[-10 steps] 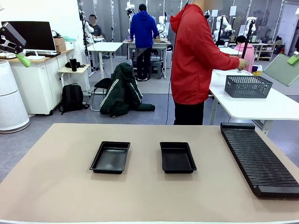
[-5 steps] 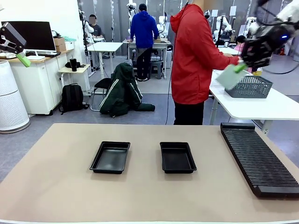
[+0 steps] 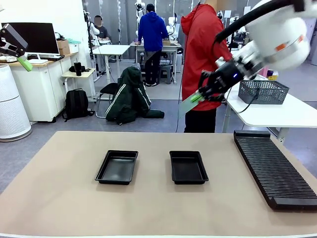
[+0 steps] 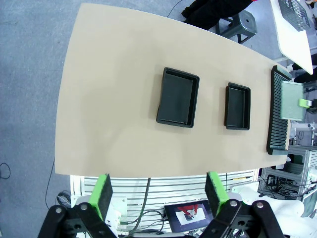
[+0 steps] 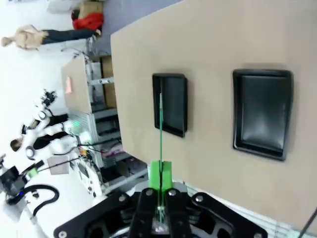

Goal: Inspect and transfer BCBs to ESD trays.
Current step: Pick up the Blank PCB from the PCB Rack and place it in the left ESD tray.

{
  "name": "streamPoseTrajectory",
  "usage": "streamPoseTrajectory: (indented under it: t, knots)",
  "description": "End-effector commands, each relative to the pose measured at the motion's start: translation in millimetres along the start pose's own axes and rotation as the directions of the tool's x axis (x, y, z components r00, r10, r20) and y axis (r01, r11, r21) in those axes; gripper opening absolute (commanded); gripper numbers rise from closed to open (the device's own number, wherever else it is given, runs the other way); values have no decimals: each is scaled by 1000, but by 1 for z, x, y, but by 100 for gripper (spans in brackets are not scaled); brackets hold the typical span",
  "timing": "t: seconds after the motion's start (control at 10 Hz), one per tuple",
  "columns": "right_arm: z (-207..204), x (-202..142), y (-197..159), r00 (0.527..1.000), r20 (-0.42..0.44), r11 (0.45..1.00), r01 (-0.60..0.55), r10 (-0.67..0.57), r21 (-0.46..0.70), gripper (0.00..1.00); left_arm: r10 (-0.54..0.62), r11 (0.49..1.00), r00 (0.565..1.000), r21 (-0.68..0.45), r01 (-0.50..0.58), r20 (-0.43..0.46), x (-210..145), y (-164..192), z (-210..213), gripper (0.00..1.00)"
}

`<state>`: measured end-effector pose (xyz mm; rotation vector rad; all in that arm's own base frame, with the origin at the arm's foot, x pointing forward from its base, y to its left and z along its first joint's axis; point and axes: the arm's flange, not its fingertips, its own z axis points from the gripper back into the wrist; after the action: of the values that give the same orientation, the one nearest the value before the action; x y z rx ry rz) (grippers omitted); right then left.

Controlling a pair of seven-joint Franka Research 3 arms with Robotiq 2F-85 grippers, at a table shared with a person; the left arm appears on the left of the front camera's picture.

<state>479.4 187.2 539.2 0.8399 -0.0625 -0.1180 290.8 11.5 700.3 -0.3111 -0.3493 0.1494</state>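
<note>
Two empty black ESD trays lie side by side mid-table, the left tray (image 3: 117,167) and the right tray (image 3: 188,167). My right gripper (image 3: 198,96) hangs high over the table's far side, in front of a person in a red jacket (image 3: 203,44), and is shut on a pale green BCB (image 3: 187,105). In the right wrist view that BCB (image 5: 161,124) shows edge-on as a thin green line above the farther tray, clamped between the green pads (image 5: 160,177). My left gripper (image 3: 22,60) is raised at the far left and is open (image 4: 159,193), looking down on both trays (image 4: 178,97).
A long black ribbed rack (image 3: 275,168) lies along the table's right side. Behind it, a grey mesh basket (image 3: 262,91) stands on a white table. The table's front half is bare tan surface (image 3: 148,208).
My right arm has swung from the far right edge leftwards and down, carrying the board, to a spot in front of the person. The left arm has not moved.
</note>
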Motion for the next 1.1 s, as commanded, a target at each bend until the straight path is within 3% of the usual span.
streamPoseTrajectory:
  t: [0.0, 0.4, 1.0]
  knots:
    - [-62, -11, -9, 997, 66, 994, -51, 45, 96, 2, 4, 1000, 1000, -3, -4, -2, 0, 1, -2, 100]
    - [-192, -26, -8, 988, 127, 976, -106, 83, 189, 2, 4, 1000, 1000, -3, -4, -2, 0, 1, -2, 100]
    - [-305, -46, 10, 985, 69, 980, -163, 156, 112, 2, 4, 1000, 1000, -3, -4, -2, 0, 1, -2, 100]
